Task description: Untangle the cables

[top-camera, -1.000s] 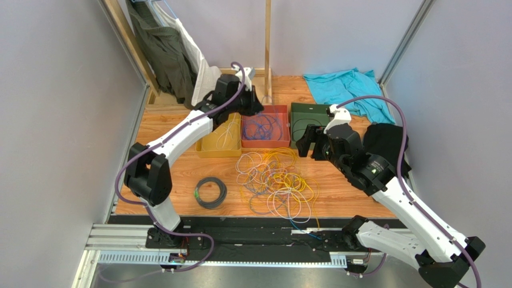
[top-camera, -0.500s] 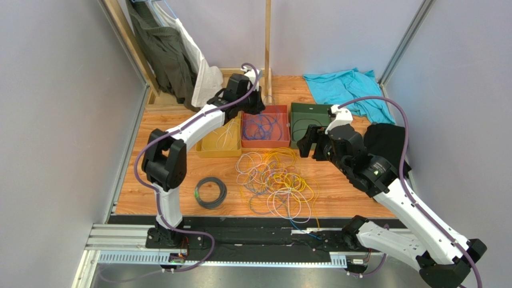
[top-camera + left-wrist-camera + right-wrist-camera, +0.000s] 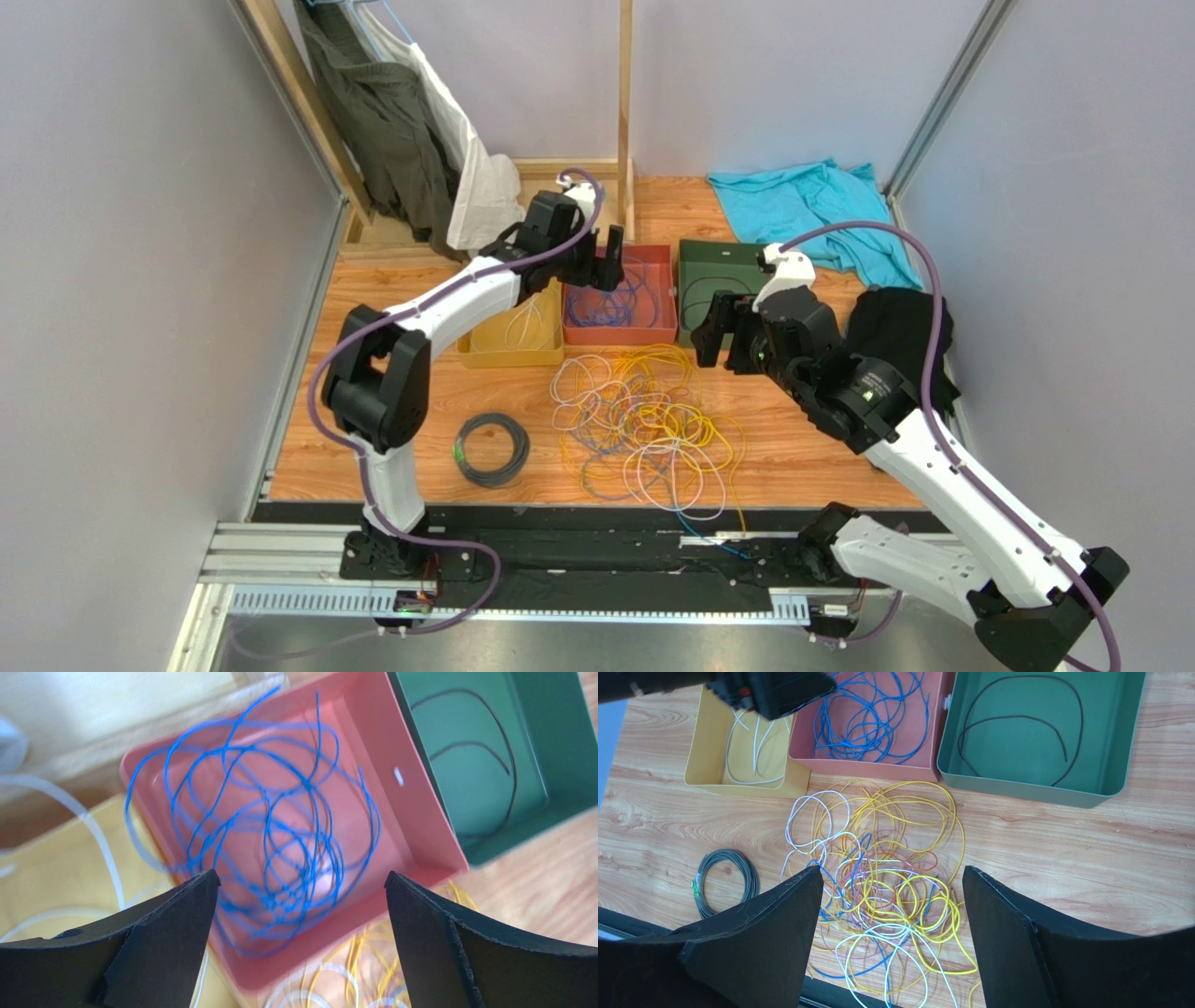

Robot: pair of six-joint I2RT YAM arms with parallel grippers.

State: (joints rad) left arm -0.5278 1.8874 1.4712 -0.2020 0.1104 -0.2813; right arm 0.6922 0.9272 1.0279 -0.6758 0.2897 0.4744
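The left arm [image 3: 449,301] is stretching forward and inward from its base, its elbow bending sharply and its forearm running up to the right; the left gripper [image 3: 606,261] at its end is pointing downward and standing wide open, its two black fingers [image 3: 168,938] spreading far apart and gripping nothing. The right arm [image 3: 926,448] is leaning forward and to the left from its base at the near right; the right gripper [image 3: 718,331] is hanging tilted downward, its jaws likewise gaping wide and holding nothing.
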